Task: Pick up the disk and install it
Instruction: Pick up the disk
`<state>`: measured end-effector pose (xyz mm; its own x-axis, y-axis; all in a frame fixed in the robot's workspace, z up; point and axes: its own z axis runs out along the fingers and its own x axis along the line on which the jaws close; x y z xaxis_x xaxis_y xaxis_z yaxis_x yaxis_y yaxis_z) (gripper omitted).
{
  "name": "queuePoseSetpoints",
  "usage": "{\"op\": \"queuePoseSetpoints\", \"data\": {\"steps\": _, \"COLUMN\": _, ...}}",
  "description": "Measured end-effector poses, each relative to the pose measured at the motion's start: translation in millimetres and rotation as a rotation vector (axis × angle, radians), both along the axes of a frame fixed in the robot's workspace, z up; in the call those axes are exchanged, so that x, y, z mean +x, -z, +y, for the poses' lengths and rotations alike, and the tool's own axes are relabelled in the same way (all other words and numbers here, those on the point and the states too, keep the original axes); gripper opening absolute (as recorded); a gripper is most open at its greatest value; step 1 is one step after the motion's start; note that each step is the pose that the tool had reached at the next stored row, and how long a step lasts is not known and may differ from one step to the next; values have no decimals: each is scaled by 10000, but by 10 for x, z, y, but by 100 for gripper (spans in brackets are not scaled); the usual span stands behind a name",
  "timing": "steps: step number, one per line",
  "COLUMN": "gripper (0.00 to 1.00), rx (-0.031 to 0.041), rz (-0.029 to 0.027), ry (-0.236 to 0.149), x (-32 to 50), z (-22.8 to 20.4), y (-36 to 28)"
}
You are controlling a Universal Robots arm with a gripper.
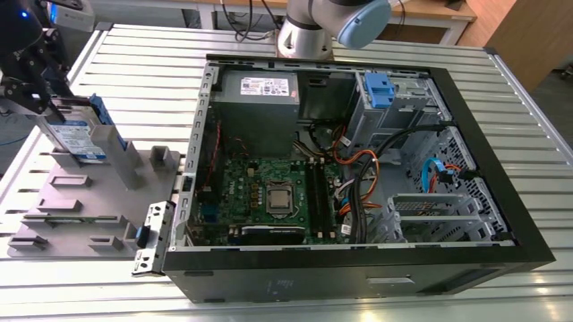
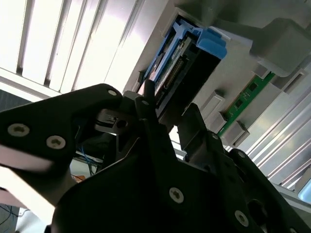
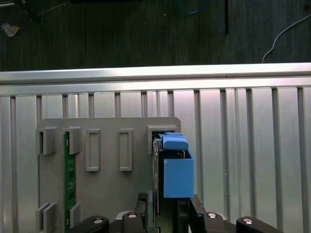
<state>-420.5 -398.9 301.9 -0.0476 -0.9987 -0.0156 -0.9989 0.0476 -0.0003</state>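
The end effector [image 3: 170, 208] is gripping the disk [image 3: 178, 174] by both faces (the grey holder [image 3: 107, 191] is propping it upright, leaving them exposed).

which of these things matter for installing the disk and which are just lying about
For the job:
- the disk, upright in the grey holder tray
- the gripper, at the disk
- the open computer case

Just there:
- green memory stick in the tray
- power supply in the case
- blue clip in the case
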Motion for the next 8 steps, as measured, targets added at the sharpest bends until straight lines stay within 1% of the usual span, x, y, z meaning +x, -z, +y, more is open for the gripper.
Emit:
{"op": "queuePoseSetpoints", "data": {"steps": 1, "gripper": 45, "rx": 0, "rz": 0, "ry": -1, "x": 0, "z": 0, "y": 0}}
{"op": "queuePoseSetpoints", "data": {"steps": 2, "gripper": 45, "rx": 0, "rz": 0, "ry": -3, "x": 0, "z": 0, "y": 0}}
{"op": "queuePoseSetpoints", "data": {"steps": 3, "gripper": 39, "rx": 0, "rz": 0, "ry": -4, "x": 0, "z": 0, "y": 0}}
{"op": "queuePoseSetpoints", "data": {"steps": 8, "gripper": 39, "rx": 0, "rz": 0, "ry": -10, "x": 0, "z": 0, "y": 1}}
